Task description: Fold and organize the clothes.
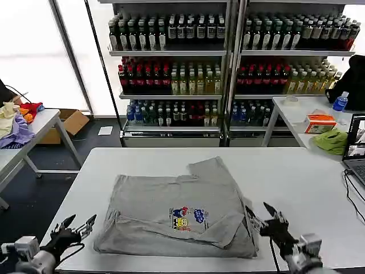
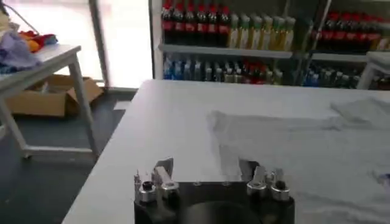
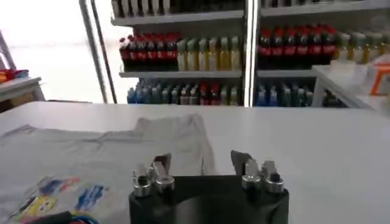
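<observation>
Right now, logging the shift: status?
Left tool open, right tool open, both at near table edge. Grey T-shirt flat, partly folded. Nothing in the way.

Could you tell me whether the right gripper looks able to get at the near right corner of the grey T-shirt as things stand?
Probably yes: the right gripper is open just beside the grey T-shirt, with bare table and nothing between them.
</observation>
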You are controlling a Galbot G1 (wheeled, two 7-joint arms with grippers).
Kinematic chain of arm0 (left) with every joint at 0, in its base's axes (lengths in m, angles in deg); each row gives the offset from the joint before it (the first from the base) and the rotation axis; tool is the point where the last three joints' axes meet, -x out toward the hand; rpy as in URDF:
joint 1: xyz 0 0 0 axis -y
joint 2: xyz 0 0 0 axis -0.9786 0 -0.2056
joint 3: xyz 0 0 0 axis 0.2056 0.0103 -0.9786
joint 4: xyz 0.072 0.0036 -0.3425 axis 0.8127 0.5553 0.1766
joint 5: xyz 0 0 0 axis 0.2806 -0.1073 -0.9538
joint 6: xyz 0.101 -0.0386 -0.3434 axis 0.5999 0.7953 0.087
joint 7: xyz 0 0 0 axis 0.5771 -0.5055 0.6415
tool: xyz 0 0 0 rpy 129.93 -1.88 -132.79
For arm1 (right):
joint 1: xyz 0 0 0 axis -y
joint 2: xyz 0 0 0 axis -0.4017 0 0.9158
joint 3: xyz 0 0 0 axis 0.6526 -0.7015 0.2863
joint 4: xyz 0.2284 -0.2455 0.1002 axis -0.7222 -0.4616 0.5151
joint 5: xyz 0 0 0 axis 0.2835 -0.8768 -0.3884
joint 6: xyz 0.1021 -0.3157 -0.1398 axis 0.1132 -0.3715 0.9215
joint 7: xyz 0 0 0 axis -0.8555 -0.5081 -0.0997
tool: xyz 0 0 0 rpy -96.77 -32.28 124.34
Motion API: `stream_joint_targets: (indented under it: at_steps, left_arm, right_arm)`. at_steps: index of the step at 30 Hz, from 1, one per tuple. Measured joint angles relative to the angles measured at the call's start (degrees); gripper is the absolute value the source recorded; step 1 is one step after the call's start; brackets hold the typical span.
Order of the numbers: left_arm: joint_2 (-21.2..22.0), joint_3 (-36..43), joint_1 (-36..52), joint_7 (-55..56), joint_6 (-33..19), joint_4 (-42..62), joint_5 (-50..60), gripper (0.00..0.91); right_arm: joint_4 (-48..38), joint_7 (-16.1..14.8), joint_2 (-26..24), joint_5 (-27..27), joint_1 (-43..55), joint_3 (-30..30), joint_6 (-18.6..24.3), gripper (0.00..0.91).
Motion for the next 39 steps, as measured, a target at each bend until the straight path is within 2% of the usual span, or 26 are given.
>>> stream_joint_targets:
  at_steps: [5, 11, 20, 34, 35, 36, 37, 38, 39]
  left_arm:
    - [-3.9, 6.4, 10.0, -2.6, 0.0, 7.6, -1.1, 0.907]
    - [-5.8, 15.4, 21.6, -5.2, -0.9, 17.5, -1.2, 0.907]
    - [-5.9, 26.2, 35.0, -6.4, -2.1, 30.2, -0.7, 0.907]
    - [-3.8, 32.0, 43.6, -7.1, -3.4, 41.5, 0.3, 0.907]
    - [-3.7, 32.2, 43.8, -7.2, -3.4, 41.9, 0.4, 0.907]
    - [-3.6, 32.4, 44.1, -7.2, -3.5, 42.4, 0.5, 0.907]
    - [-3.5, 32.5, 44.3, -7.3, -3.5, 42.7, 0.6, 0.725]
    - [-3.3, 32.6, 44.5, -7.3, -3.5, 42.9, 0.7, 0.605]
    - [-3.2, 32.8, 44.6, -7.3, -3.5, 43.1, 0.7, 0.262]
  right_arm:
    - [-11.7, -3.9, 0.3, 0.0, 13.5, -6.3, -1.7, 0.907]
    - [-24.6, -7.2, 2.3, -0.7, 26.9, -13.1, -2.8, 0.907]
    - [-37.1, -8.7, 6.5, -2.3, 37.0, -18.3, -3.7, 0.907]
    - [-47.5, -8.9, 12.1, -2.9, 44.0, -21.9, -4.9, 0.907]
    - [-48.0, -8.8, 12.4, -2.9, 44.3, -22.2, -5.0, 0.605]
    - [-48.3, -8.7, 12.6, -2.9, 44.6, -22.4, -5.1, 0.121]
    - [-48.6, -8.6, 12.8, -2.9, 44.8, -22.6, -5.2, 0.0]
    - [-48.8, -8.5, 12.9, -2.8, 45.0, -22.9, -5.4, 0.0]
    - [-49.0, -8.5, 13.0, -2.8, 45.2, -23.0, -5.4, 0.0]
